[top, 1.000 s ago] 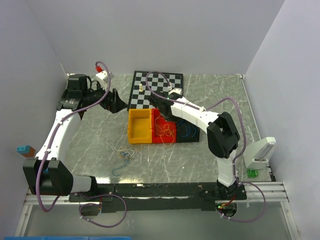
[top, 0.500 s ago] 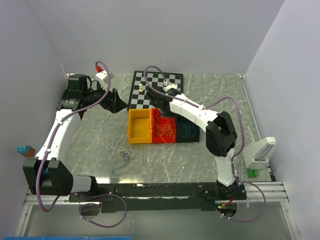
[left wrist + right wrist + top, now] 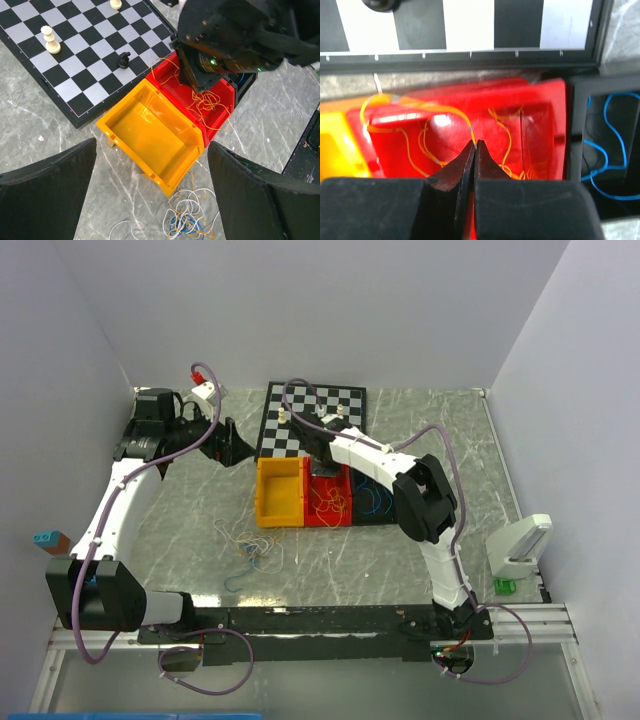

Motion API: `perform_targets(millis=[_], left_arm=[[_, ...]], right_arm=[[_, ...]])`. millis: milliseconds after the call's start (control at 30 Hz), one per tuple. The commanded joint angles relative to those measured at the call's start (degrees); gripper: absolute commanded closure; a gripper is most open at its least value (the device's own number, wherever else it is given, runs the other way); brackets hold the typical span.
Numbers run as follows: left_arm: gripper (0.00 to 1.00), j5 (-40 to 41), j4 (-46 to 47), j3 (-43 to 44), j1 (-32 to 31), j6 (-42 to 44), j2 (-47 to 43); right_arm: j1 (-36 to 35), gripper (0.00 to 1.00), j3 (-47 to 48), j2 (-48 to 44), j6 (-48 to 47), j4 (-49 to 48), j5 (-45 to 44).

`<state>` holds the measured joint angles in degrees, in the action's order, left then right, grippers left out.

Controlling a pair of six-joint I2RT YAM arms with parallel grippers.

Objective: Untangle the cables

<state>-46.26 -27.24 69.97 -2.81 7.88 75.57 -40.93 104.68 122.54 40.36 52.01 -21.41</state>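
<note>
While the left claw (image 3: 233,447) hangs wide open over the far left of the table (image 3: 180,530), beside the chessboard (image 3: 312,420), the right claw (image 3: 322,464) stands over the red bin (image 3: 346,512) with its jaws shut. In the top view three bins sit in a row just before the board: the yellow bin (image 3: 280,490), the red one, then the black bin (image 3: 390,510). Orange cables (image 3: 328,502) curl in the red bin and a blue cable (image 3: 372,502) lies in the black one. A tangle (image 3: 250,545) of whitish, orange and blue strands rests on the table near the yellow bin's front.

From the left wrist, the two dark fingers (image 3: 45,190) stand far apart and touch nothing, with the yellow bin seen between them. Past it, the right claw's closed tip points down into the red bin, and orange strands hang from that tip, some spilling over the bin's rim. The tangle shows at the bottom edge. Two white pieces (image 3: 50,40) and a black piece (image 3: 123,60) stand on the board.

From the right wrist, the fingers (image 3: 465,167) press together, and an orange strand runs straight into their tip, pinched there. Other orange loops lie on the red floor, and the blue cable sits in the black bin to the right.
</note>
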Motion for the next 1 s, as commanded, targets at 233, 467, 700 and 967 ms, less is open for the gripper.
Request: perform_targets(millis=[233,467,700,967], left_arm=[[0.03,-0.8,0.4,1.1,0.3,1.0,-0.8],[0.03,-1.4,0.7,1.1,0.3,0.7,0.1],[0.03,-1.6,0.3,1.2,0.3,0.6,0.2],[0.03,-1.9,0.5,0.4,0.3,0.7,-0.1]], right_arm=[[3.2,0.79,-2.7,0.2,-3.0,-8.4,6.6],[2.8,0.41,-5.2,-4.0,-4.7,-9.6,5.3],[2.8,0.36,-4.1,-10.0,-5.7,-7.0,5.4],[3.0,0.37,-7.4,-15.6,-7.7,-5.7,5.8]])
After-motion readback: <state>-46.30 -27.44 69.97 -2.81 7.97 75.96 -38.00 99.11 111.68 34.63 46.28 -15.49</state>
